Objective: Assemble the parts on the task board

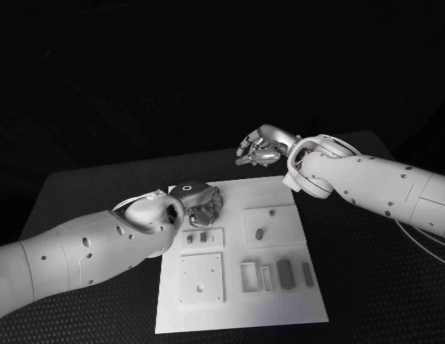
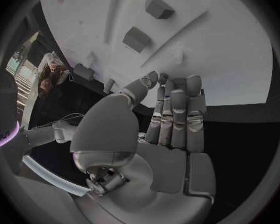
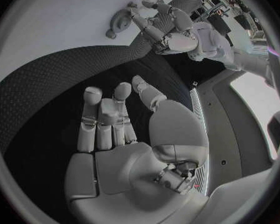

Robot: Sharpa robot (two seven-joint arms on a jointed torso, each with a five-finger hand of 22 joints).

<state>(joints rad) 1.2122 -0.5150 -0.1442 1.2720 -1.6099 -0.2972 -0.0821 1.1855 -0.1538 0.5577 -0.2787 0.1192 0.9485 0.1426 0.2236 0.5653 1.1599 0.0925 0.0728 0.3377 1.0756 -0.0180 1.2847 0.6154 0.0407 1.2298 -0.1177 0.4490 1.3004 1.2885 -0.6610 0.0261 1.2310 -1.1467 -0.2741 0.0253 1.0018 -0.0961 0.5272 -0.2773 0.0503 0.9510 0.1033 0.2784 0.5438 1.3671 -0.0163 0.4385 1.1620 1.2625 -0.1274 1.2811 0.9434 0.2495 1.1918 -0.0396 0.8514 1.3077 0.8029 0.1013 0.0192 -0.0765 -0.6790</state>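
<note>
Task board (image 1: 284,301): a white plate lay in the middle of the black table (image 1: 88,193), its long sides running from the near edge toward the far edge of the tabletop.

Parts: small grey pieces sat on the board. Two short ones (image 1: 200,237) lay in a shallow framed panel near the board's left edge, just beside the left hand. An oval piece (image 1: 259,233) sat on a square panel nearer the board's right edge. A tall dark block (image 1: 284,272) and a thin bar (image 1: 307,274) stood close to the right edge, toward the near end, beside an open rectangular frame (image 1: 248,276). A square panel (image 1: 201,276) lay by the left edge at the near end. In the left wrist view two blocks (image 2: 137,39) stood upright on the board.

Left hand (image 1: 200,202): it was over the far left corner of the board, its fingers (image 2: 177,112) lying side by side and curled, tips at the board's edge, thumb set apart. Nothing was held in it. Whether the tips touched the board could not be told.

Right hand (image 1: 264,145): it was beyond the far edge of the board, over the bare tabletop, well apart from the parts. In the right wrist view its fingers (image 3: 105,119) were partly curled and slightly apart, palm bare, gripping nothing; in the head view they looked loosely curled.
</note>
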